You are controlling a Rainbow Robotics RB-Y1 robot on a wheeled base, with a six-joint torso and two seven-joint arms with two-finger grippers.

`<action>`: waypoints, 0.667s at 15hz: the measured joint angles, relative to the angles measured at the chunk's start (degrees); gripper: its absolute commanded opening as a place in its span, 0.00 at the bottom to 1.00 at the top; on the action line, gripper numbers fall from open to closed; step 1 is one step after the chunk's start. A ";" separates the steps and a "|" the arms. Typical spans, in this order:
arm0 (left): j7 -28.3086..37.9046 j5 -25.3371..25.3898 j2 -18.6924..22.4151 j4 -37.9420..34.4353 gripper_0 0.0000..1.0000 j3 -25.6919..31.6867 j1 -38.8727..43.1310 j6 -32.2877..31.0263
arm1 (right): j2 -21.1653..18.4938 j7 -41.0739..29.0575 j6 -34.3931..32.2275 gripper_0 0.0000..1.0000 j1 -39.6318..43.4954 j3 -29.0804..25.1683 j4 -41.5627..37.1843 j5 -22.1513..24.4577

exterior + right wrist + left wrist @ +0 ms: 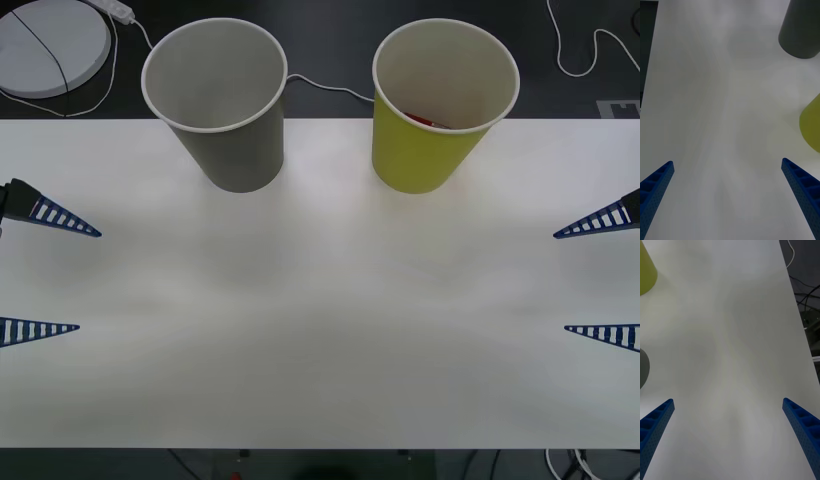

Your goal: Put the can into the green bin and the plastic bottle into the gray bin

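The white table (320, 330) spans the front view from side to side, its near edge running along the 6 o'clock margin and its far edge just behind the two bins; the broad middle between the arms lies open. At about 11 o'clock stands the gray bin (225, 110), upright, its pale upper inside in plain sight, the bottom hidden by the near wall. At about 1 o'clock, beside it but apart, stands the green bin (440, 110), also upright; low against its near inner wall a thin red sliver (420, 119) peeks over the rim, most of it hidden by the wall, too little to say for certain that it is the can. At 9 o'clock the left gripper (45, 275) reaches in from the table's edge, cut off by the frame, its blue ribbed fingers spread wide with nothing between them. At 3 o'clock the right gripper (598, 278) mirrors it, fingers likewise spread wide and holding nothing.
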 measured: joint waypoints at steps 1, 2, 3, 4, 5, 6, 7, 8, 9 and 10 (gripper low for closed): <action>-0.02 -0.98 -0.17 -0.47 1.00 0.00 0.44 0.13 | 0.00 0.00 0.00 1.00 0.00 0.00 0.00 0.00; 0.04 -2.10 -0.28 -1.12 1.00 0.03 1.06 0.48 | 0.00 0.00 0.00 1.00 0.00 0.00 0.00 0.00; 0.12 -2.89 -0.33 -1.73 1.00 0.05 1.69 0.90 | 0.00 0.00 0.00 1.00 0.00 0.00 0.00 0.00; 0.17 -3.33 -0.59 -1.98 1.00 0.04 2.04 1.24 | 0.00 0.00 0.00 1.00 0.00 0.00 0.00 0.00; 0.19 -3.76 -1.31 -2.05 1.00 0.05 2.14 1.35 | 0.00 0.00 0.00 1.00 0.00 0.00 0.00 0.00; 0.13 -4.53 -2.48 -2.09 1.00 0.02 2.19 1.36 | 0.00 0.00 0.00 1.00 0.00 0.00 0.00 0.00; 0.05 -5.27 -3.72 -2.06 1.00 0.01 2.31 1.40 | 0.00 0.00 0.00 1.00 0.00 0.00 0.00 0.00; -0.01 -5.77 -4.78 -2.05 1.00 0.01 2.48 1.40 | 0.00 0.00 0.00 1.00 0.00 0.00 0.00 0.00; -0.02 -6.10 -5.50 -2.05 1.00 0.01 2.58 1.36 | 0.00 0.00 0.00 1.00 0.00 0.00 0.00 0.00; -0.02 -6.46 -6.04 -2.05 1.00 0.01 2.67 1.36 | 0.00 0.00 0.00 1.00 0.00 0.00 0.00 0.00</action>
